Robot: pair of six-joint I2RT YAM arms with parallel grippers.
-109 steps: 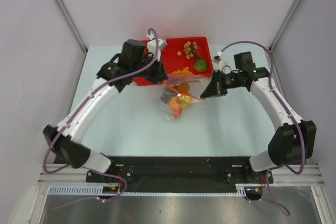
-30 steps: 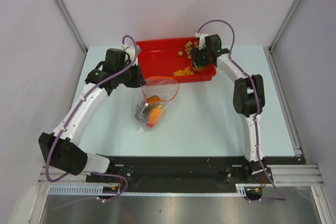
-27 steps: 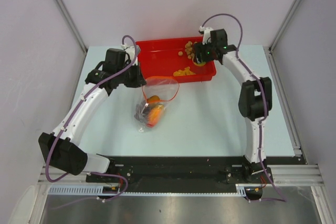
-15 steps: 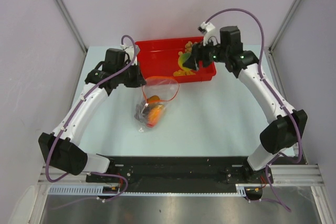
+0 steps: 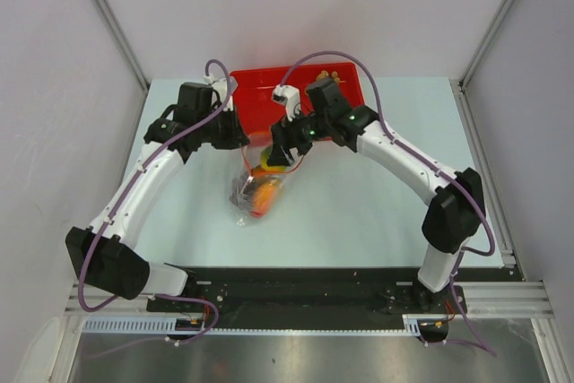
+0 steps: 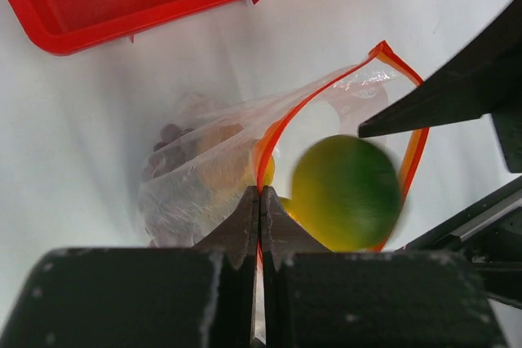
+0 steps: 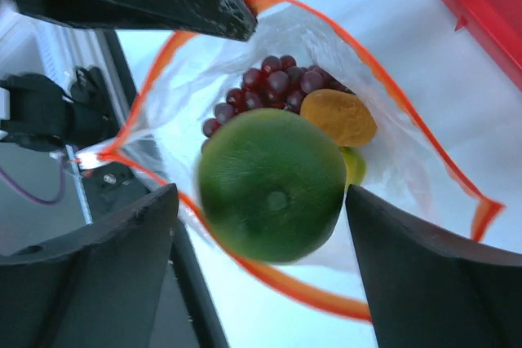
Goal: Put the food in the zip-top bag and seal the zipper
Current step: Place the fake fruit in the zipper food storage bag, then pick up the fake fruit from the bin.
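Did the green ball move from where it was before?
Yes. The round green fruit left the red tray. In the top view it is now below the tray, over the open zip-top bag.

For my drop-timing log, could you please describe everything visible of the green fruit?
The green fruit is round and smooth, green shading to yellow, with a small dimple facing the right wrist camera. It sits between the right gripper's open fingers, seemingly touching neither, directly over the bag's open mouth. Its outline is blurred in the left wrist view, so it is probably dropping.
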